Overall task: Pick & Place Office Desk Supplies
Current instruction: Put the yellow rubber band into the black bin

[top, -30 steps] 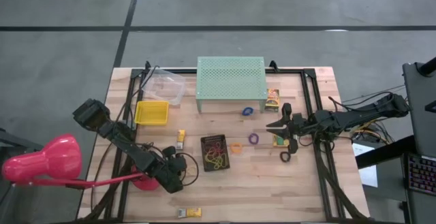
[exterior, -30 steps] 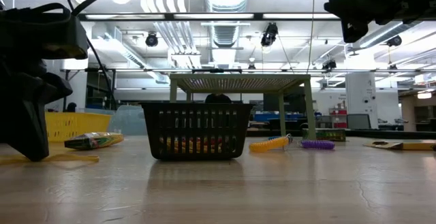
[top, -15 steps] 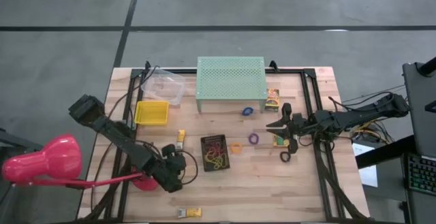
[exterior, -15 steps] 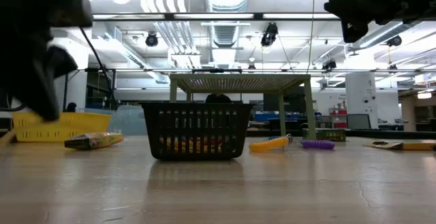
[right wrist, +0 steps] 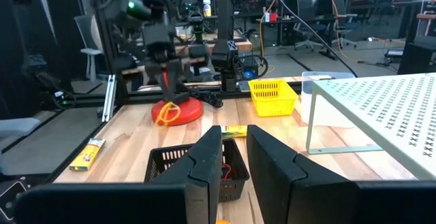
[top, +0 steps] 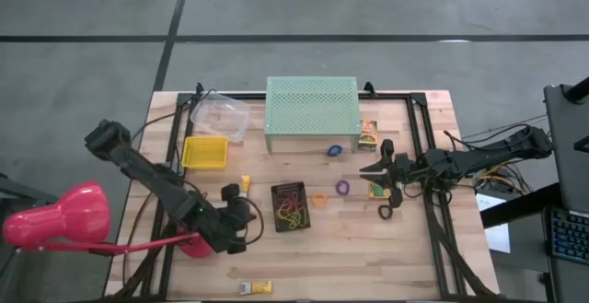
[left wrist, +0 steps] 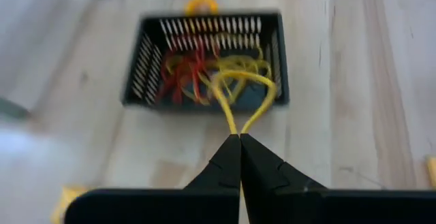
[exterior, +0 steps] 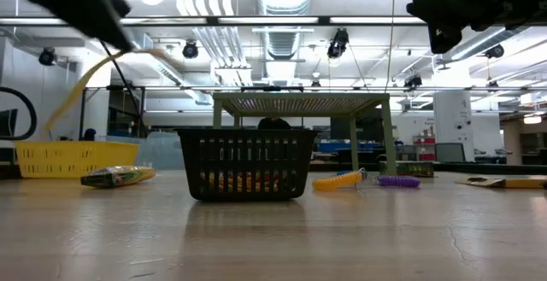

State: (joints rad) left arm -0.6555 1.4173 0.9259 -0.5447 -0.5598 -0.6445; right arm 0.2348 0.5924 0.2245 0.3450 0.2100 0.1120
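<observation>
High view: the left gripper point(top: 230, 232) hangs just beside the black basket point(top: 290, 206), on its left, over bare table point(top: 414, 248). The right gripper point(top: 382, 181) waits well apart on the right, near a purple ring point(top: 342, 187) and an orange ring point(top: 319, 200). A blue ring point(top: 335, 150) lies by the green stand point(top: 311, 105). 1 small printed box point(top: 245, 187) sits left of the basket and another point(top: 257, 287) at the near edge.

Low view: a yellow rubber band point(exterior: 85, 80) dangles in the air from the left arm, clear of the table. The basket holds more bands behind its slats.

Left wrist view: the left jaws are pinched fully together on the yellow band point(left wrist: 242, 94), 2 strands leaving the tips. Its loop hangs short of the basket's near wall.

Right wrist view: the right fingers point(right wrist: 204, 157) stand slightly apart and hold nothing that can be seen.

Risks, as judged:
- The hold is on a thin strand at the very tips, so a jolt could slip it out short of the basket.
- The loop could catch the rim and drag the light basket.
- On release, the band may cling to a finger.
</observation>
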